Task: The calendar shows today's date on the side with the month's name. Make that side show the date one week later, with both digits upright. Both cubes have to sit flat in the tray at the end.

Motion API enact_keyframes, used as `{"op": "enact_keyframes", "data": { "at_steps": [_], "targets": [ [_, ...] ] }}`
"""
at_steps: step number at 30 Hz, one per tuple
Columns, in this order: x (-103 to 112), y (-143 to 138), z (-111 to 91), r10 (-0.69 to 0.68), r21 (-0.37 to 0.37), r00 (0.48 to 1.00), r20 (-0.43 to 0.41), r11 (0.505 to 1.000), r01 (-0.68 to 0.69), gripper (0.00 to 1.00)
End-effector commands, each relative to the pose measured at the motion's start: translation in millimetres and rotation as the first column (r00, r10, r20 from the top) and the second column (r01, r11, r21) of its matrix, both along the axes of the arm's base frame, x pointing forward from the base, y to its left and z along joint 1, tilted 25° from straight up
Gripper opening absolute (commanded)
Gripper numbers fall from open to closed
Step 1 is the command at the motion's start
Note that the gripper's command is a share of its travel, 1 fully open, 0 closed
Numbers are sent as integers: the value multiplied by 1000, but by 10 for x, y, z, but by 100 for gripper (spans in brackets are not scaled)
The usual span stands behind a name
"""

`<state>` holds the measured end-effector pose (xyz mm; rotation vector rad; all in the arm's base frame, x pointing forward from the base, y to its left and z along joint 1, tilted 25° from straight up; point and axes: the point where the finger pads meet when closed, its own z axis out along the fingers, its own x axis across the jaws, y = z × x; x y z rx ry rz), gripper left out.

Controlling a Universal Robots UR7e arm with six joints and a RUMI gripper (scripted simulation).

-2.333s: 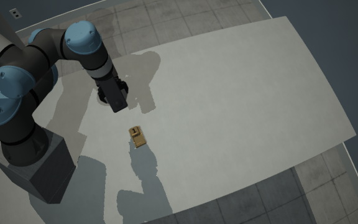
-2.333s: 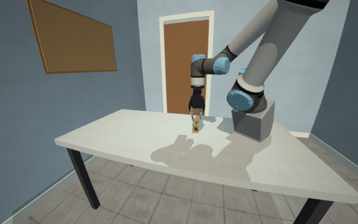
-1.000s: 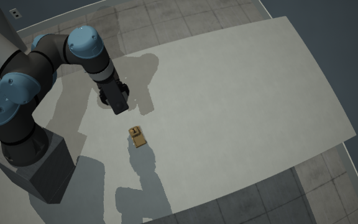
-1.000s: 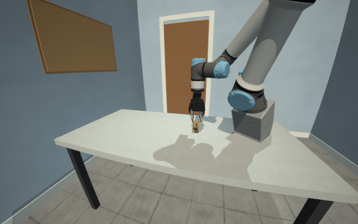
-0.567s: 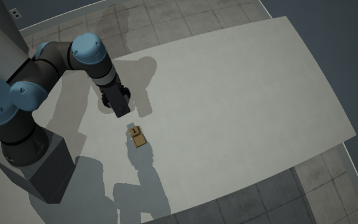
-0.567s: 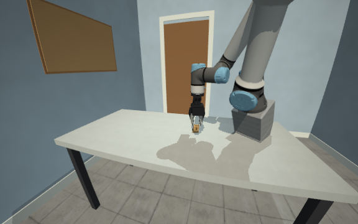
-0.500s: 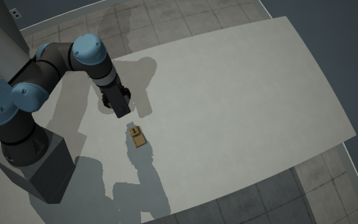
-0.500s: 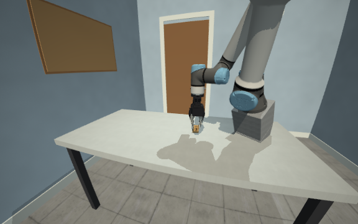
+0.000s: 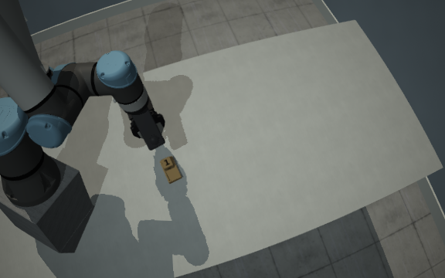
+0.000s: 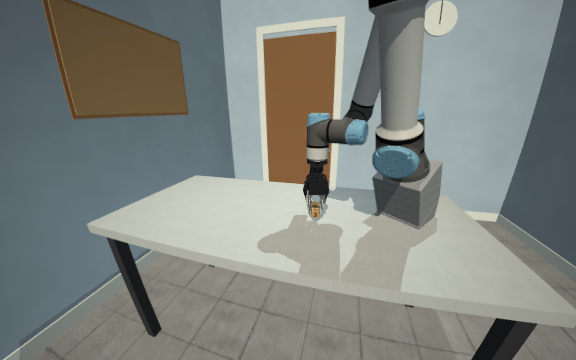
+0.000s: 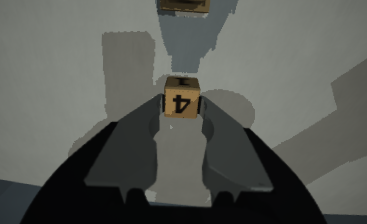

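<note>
My gripper (image 11: 181, 96) (image 10: 315, 213) is shut on a wooden cube (image 11: 182, 111) (image 10: 315, 211). In the wrist view the cube's face towards the camera shows an upside-down 4, with a dark mark on the face beyond it. In the exterior view a 3 shows on its side. The gripper body hides this cube in the top view, and its height over the table is hard to tell. The small wooden tray (image 9: 174, 177) lies just beyond the gripper, with the other cube (image 9: 167, 162) in one end, showing a 1 on top. The tray's month side cannot be read.
The white table (image 9: 284, 116) (image 10: 193, 215) carries the arm's grey base block (image 9: 66, 208) (image 10: 408, 200). Arm shadows fall around the tray and gripper. The near rim of the tray side shows at the top edge of the wrist view.
</note>
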<state>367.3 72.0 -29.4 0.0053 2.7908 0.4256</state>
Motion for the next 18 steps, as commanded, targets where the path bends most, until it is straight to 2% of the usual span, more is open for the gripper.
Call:
{"op": "enact_keyframes", "data": {
  "at_steps": [1,18],
  "targets": [
    [40,19,-75,-2,-4,1000,3,1000,2,10],
    [79,55,-186,-2,-4,1000,3,1000,2,10]
  ]
}}
